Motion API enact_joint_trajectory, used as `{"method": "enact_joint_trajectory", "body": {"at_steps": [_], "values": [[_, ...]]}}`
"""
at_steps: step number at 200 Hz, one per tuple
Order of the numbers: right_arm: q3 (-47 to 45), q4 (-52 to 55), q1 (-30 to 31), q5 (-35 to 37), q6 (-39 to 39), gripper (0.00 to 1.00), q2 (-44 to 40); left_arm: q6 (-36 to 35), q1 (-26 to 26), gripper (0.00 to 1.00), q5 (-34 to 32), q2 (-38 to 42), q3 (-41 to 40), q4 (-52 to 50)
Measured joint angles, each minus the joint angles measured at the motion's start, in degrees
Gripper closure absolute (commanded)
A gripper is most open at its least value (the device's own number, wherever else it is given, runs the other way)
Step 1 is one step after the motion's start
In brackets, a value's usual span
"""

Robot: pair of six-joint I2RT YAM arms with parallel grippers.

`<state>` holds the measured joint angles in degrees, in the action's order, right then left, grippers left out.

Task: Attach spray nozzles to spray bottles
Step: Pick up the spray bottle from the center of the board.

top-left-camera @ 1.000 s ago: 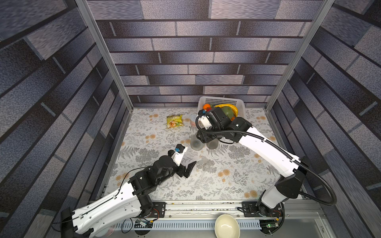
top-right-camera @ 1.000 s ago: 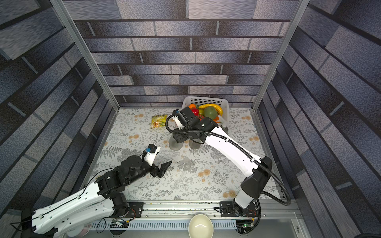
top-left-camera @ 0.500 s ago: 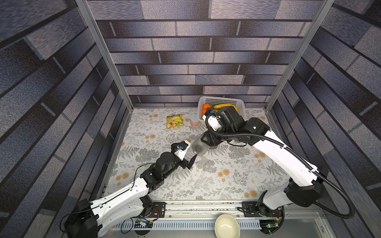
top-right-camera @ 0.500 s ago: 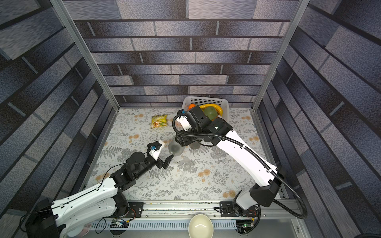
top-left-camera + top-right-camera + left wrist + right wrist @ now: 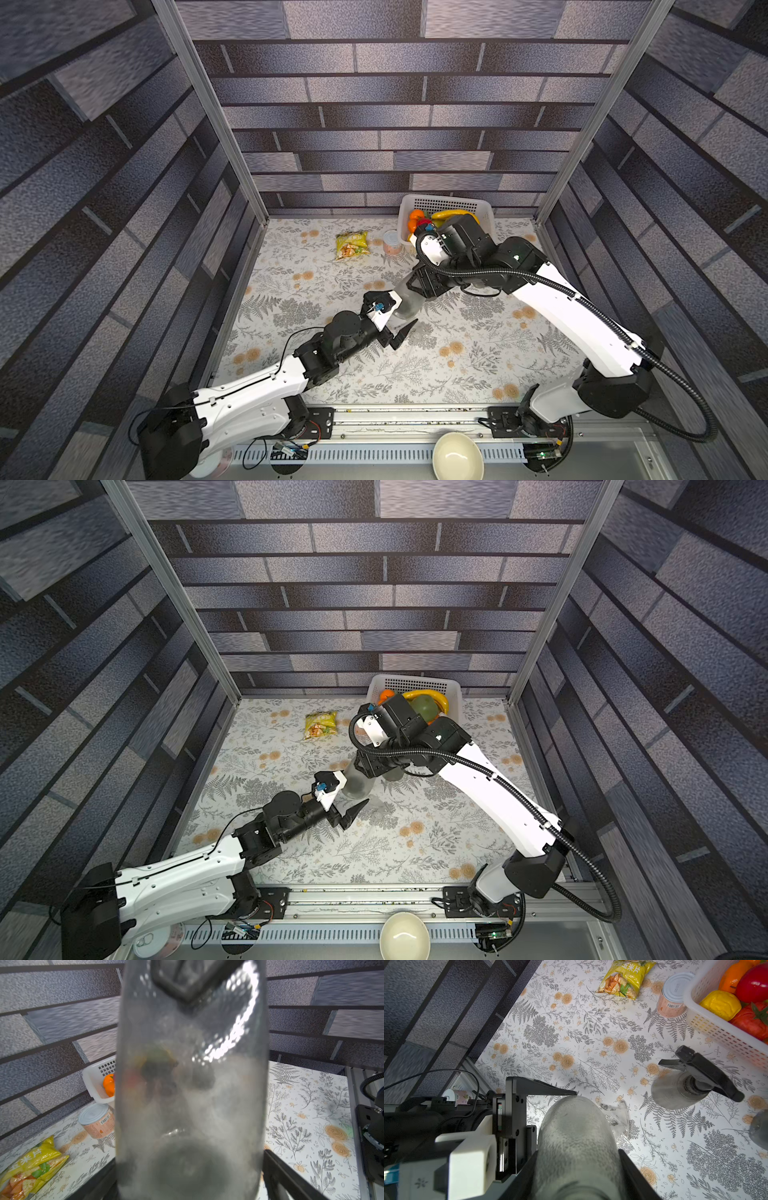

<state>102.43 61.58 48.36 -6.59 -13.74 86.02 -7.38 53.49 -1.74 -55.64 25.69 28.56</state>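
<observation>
Now R gripper (image 5: 419,286) clamps bottle (image 5: 404,304) mid-frame, long axis slanting to lower left. L gripper (image 5: 400,316) jaws spread wide, straddling its free end, holding nothing yet.

A smoky-grey translucent plastic bottle (image 5: 577,1147) is held tilted above the bench (image 5: 571,1022). A second grey bottle (image 5: 670,1093) stands upright, black trigger nozzle (image 5: 708,1076) on its neck. A clear-whitish nozzle (image 5: 616,1113) lies loose on the bench between them.
</observation>
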Motion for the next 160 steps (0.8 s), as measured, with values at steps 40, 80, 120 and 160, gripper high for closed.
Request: {"method": "enact_joint_trajectory", "body": {"at_steps": [40,80,120,160], "values": [[0.0,-0.04,0.0,-2.32,-0.81,0.46,0.33,0.09,0.04,0.09,-0.46,-2.34,-0.46,4.5],[-0.02,-0.07,0.0,-2.84,-0.87,0.46,0.46,0.07,-0.35,0.2,-0.57,-2.43,-0.81,5.31],[-0.02,-0.07,0.04,-3.02,-0.94,0.4,0.68,0.04,-0.33,0.22,-0.63,-1.92,-1.4,5.35],[0.02,-0.07,0.04,-3.61,-1.57,0.29,0.81,-0.11,-0.33,0.19,-1.44,-1.62,-1.79,5.35]]}}
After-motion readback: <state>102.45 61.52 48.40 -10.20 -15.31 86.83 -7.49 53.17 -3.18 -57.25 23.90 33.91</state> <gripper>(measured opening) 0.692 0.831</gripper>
